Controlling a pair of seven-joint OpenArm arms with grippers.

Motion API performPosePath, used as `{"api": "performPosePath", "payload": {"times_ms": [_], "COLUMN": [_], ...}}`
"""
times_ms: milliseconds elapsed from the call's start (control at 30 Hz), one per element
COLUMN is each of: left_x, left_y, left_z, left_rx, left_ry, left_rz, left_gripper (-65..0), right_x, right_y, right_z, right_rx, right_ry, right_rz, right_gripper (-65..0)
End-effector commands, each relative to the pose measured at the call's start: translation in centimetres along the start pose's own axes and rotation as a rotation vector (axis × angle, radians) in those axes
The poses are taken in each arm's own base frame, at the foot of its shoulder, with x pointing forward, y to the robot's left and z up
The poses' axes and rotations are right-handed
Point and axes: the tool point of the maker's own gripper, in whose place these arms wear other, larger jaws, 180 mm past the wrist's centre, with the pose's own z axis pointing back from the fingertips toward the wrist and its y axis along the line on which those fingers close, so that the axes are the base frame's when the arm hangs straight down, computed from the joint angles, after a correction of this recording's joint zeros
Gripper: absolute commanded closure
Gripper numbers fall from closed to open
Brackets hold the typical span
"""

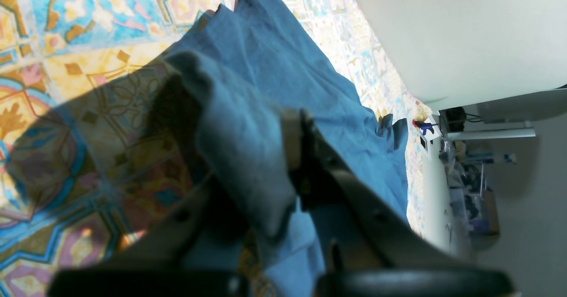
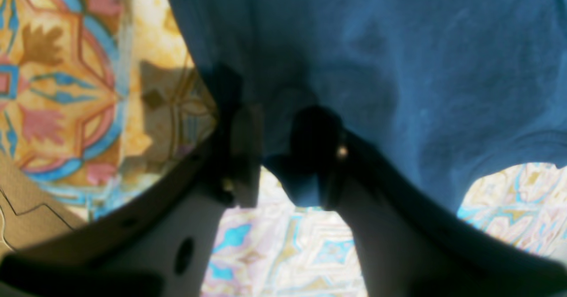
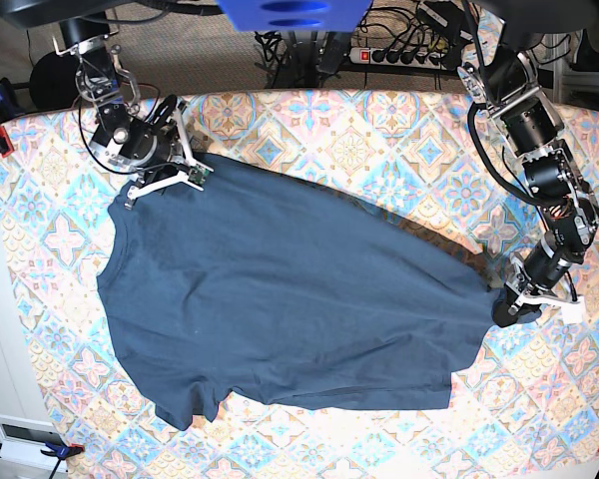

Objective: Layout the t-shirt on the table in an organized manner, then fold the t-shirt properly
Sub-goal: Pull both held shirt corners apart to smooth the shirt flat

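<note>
The navy t-shirt [image 3: 290,299] lay mostly spread on the bench [image 3: 379,130], unfolded; the left end effector [image 3: 509,304] clamped its right corner, the right end effector [image 3: 165,170] stood apart at the far-left edge.

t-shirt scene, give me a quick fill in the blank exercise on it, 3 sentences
1. The t-shirt lies spread on the ____.
2. The left gripper is ____ on a bunched edge of the shirt.
3. In the base view, the right gripper is at the shirt's upper ____ corner.

Missing words: table; shut; left
</note>
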Motion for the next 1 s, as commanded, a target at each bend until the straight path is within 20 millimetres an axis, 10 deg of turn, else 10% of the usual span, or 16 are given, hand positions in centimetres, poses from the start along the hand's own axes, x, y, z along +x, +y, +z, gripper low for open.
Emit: {"api": "performPosePath", "payload": {"times_ms": [0, 400, 967], "left_x": [2.3, 2.3, 2.2], "left_y": [-1.4, -1.4, -1.4], "left_z": [0.3, 0.3, 0.2], "left_rx": [-0.037, -0.036, -0.038], "left_ry": [-0.055, -0.057, -0.056], "left_rz": [-0.025, -0.026, -0.023], "left_gripper": [0.0, 0.0, 0.0], "right_x": [-0.2, -1.4, -3.6], "right_y": [-1.2, -3.0, -0.7], "right_z": [0.5, 2.1, 0.7], "right_rx": [-0.032, -0.078, -0.001], "right_ry": [0.006, 0.033, 0.061], "right_rz": [0.014, 0.084, 0.050], "right_gripper": [-24.4, -26.3, -25.9]}}
